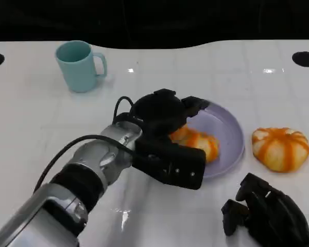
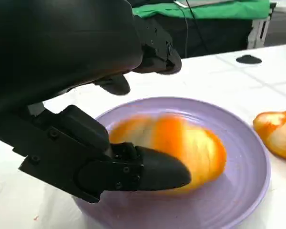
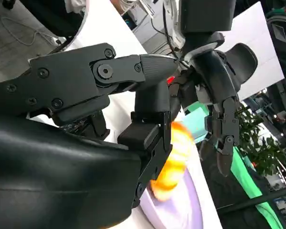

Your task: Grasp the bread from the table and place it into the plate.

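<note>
on the plate: bread under the left hand

over the purple plate [image 1: 232,135], the left hand [image 1: 165,135] has its fingers [image 2: 152,174] spread around the bread [image 1: 198,142], which lies inside the plate. a second bread [image 1: 280,148] lies beside the plate. near it, the right hand [image 1: 268,213] rests on the desk [image 1: 36,128], fingers curled, holding nothing.

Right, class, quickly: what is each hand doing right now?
Left hand: over the plate, fingers around the bread; whether it grips it cannot be told.
Right hand: curled shut, holding nothing.

a lab or demo hall: a white tiled table [image 1: 159,67] with black port holes, a green-draped bench [image 2: 214,9] at the upper right, cables on a bare grey floor [image 3: 24,33] at the upper left.
</note>
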Robot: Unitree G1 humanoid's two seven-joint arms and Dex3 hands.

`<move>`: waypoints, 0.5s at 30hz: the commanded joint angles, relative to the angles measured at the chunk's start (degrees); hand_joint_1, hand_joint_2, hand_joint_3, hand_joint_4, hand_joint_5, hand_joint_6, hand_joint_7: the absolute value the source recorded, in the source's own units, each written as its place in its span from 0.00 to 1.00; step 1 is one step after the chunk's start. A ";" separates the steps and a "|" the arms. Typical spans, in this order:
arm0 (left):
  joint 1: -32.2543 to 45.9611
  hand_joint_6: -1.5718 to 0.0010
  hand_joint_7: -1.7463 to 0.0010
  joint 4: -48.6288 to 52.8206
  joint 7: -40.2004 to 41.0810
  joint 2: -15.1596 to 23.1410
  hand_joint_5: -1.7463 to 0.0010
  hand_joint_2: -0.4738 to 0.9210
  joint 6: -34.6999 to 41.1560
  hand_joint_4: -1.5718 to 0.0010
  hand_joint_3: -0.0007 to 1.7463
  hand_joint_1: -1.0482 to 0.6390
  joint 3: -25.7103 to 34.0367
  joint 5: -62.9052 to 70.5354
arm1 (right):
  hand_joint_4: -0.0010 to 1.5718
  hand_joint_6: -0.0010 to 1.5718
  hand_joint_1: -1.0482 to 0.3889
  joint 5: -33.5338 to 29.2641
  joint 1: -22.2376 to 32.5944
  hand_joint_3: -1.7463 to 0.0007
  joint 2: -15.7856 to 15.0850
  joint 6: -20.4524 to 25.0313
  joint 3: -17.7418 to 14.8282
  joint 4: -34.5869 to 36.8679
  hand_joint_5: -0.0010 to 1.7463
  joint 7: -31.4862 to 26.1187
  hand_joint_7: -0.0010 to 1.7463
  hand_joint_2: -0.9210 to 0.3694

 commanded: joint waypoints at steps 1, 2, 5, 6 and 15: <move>1.69 0.95 0.96 -3.61 -2.39 2.73 0.79 1.00 -0.81 1.00 0.42 0.00 0.55 -1.44 | 0.51 0.45 0.33 -0.38 0.49 0.87 -0.74 -0.75 -0.37 0.25 0.96 -0.53 0.80 0.00; 1.97 0.95 0.96 -4.16 -2.56 2.98 0.79 1.00 -0.90 1.00 0.42 0.00 0.67 -1.60 | 0.51 0.45 0.33 -0.43 0.49 0.87 -0.74 -0.82 -0.36 0.24 0.96 -0.53 0.80 0.00; 4.55 0.94 0.95 -7.15 -3.04 4.47 0.77 1.00 -3.30 1.00 0.41 0.00 2.60 -4.52 | 0.51 0.45 0.34 0.15 0.30 0.87 -0.56 -0.40 -0.51 0.53 0.96 -0.03 0.80 0.00; 5.94 0.93 0.95 -8.51 -3.36 5.00 0.76 1.00 -4.52 1.00 0.41 0.00 3.79 -6.42 | 0.51 0.45 0.34 0.20 0.27 0.87 -0.45 -0.35 -0.55 0.60 0.96 -0.12 0.80 0.00; 21.54 0.72 0.89 -15.51 -19.82 2.55 0.53 1.00 -16.78 0.81 0.12 0.25 18.43 -39.89 | 0.50 0.44 0.34 -0.23 0.33 0.86 -0.37 -1.02 -0.05 0.33 0.95 -0.11 0.80 0.00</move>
